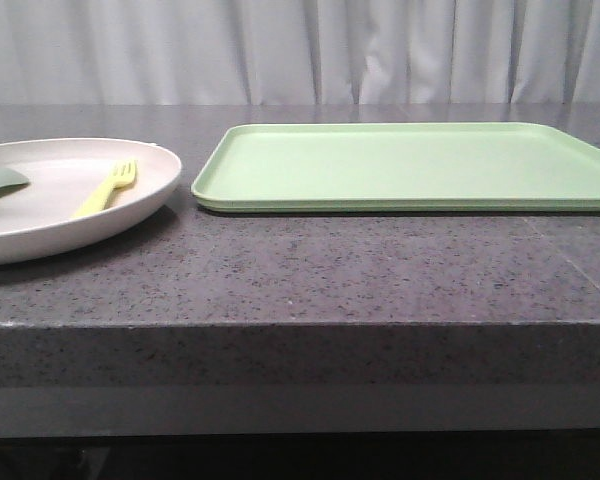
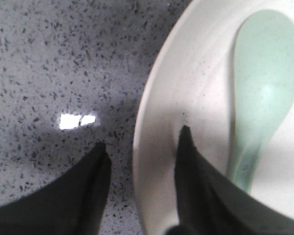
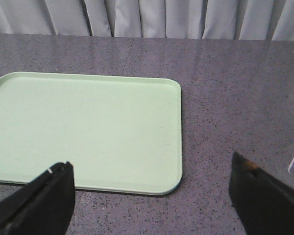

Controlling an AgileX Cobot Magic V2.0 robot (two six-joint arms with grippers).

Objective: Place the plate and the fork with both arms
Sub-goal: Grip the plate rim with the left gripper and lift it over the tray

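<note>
Front view: the plate (image 1: pixel 50 200) sits at the bench's left edge, cut off by the frame, with the fork (image 1: pixel 107 188) and a spoon (image 1: pixel 0 182) in it; the tray (image 1: pixel 410 165) lies bare alongside.

Left wrist: the left gripper (image 2: pixel 142 139) is spread, straddling the plate's rim, looks ready to pinch it.

Right wrist: the right gripper (image 3: pixel 152 169) is spread wide over the tray's near corner, holding nothing; no fork in sight here.

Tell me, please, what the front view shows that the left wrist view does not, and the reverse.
Only the front view shows the fork lying in the plate and the green tray beside it. Only the left wrist view shows the left hand, open, with one finger over the plate and the other over the table. Both show the plate, the spoon in it, and the speckled table.
</note>
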